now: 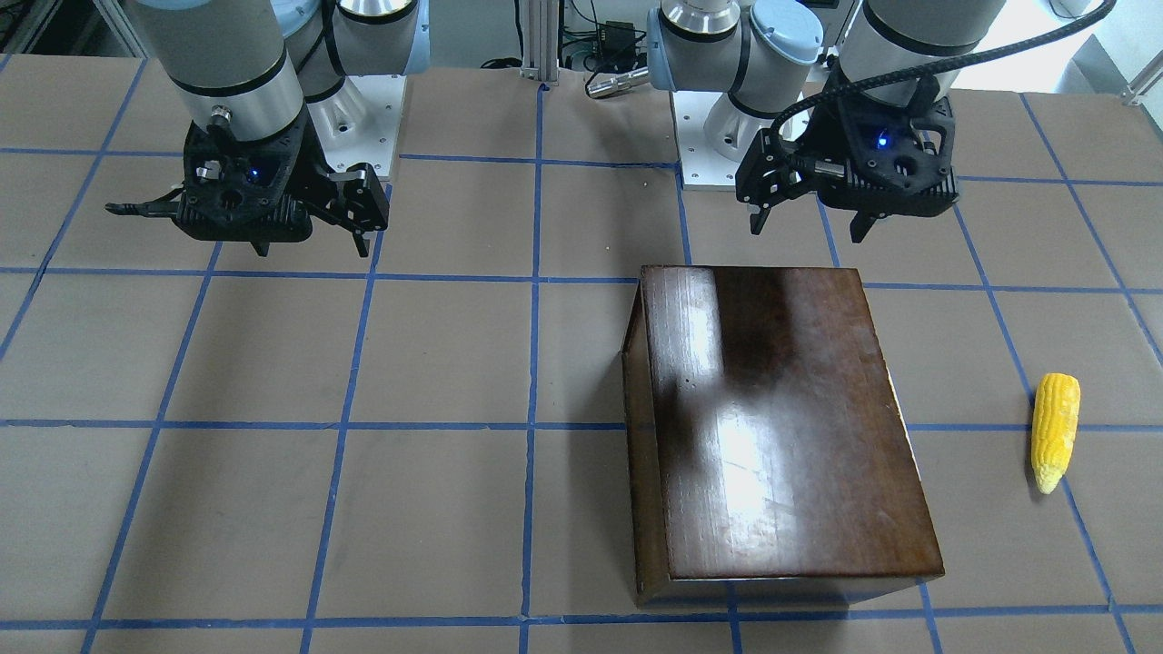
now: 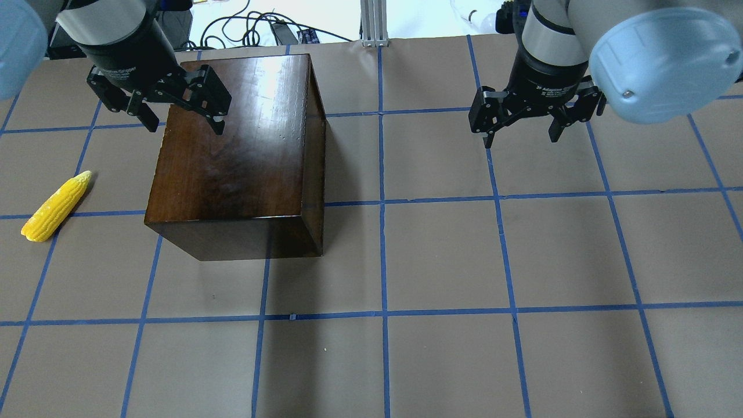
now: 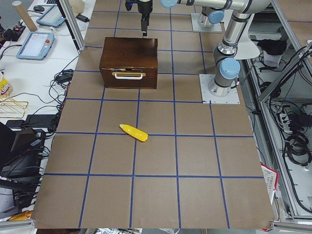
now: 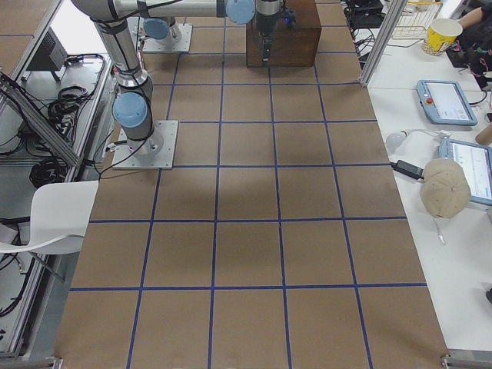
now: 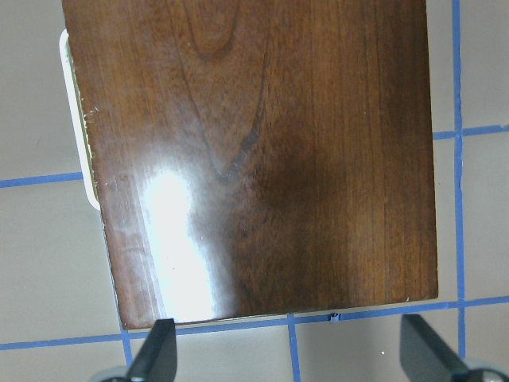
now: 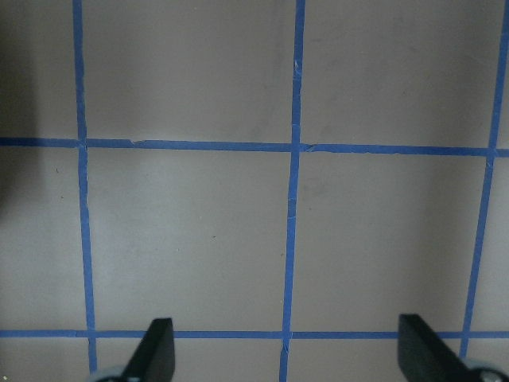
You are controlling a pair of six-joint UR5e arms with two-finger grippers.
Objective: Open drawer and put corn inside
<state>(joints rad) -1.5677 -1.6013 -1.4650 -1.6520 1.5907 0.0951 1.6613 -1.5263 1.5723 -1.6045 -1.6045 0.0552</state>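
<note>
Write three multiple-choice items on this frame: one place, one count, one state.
1. Where is the corn? A) on the box B) on the table beside the box C) on the floor
2. How many handles show on the box? A) one B) two C) three
3. The drawer is: A) pulled out B) shut C) taken out

1 B: it lies on the table, apart from the box.
2 A: one pale handle shows on the front.
3 B: its front sits flush with the box.
</note>
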